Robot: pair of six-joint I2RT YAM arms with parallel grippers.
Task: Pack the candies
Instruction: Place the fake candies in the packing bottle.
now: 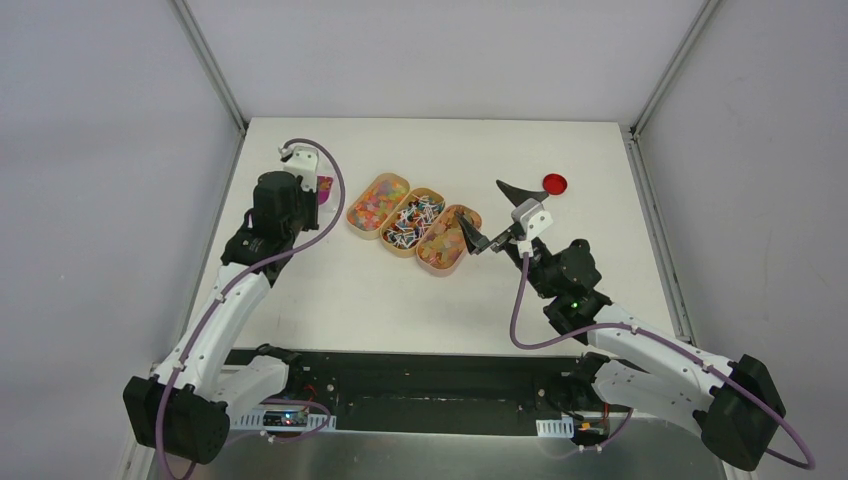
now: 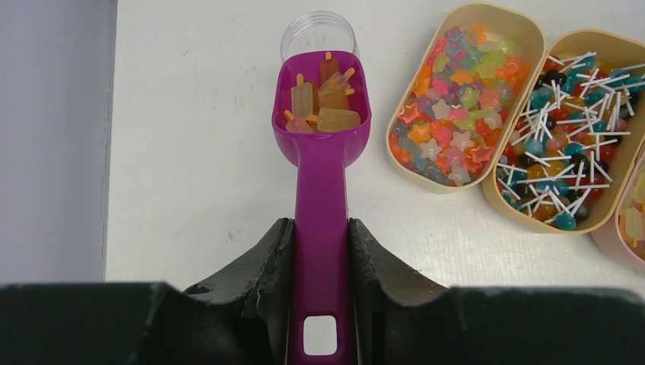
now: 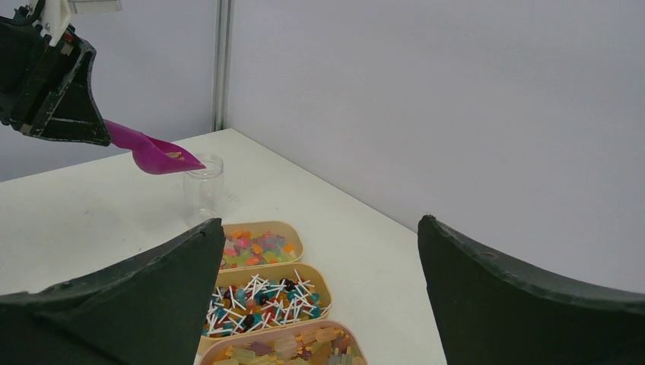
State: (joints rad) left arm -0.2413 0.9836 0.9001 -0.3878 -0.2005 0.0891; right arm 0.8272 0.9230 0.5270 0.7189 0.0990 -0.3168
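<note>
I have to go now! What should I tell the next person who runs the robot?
Left gripper: shut on the scoop, gummies in it, tip over the jar.
Right gripper: open, empty, near the trays.
Done: gummies scooped.
Left: pour them in. The jar looks empty, and the trays are full of candies.

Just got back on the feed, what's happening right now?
The left gripper is shut on the handle of a magenta scoop loaded with orange-yellow gummies, its tip by the rim of a clear jar. The right gripper hangs open and empty near the three candy trays.
</note>
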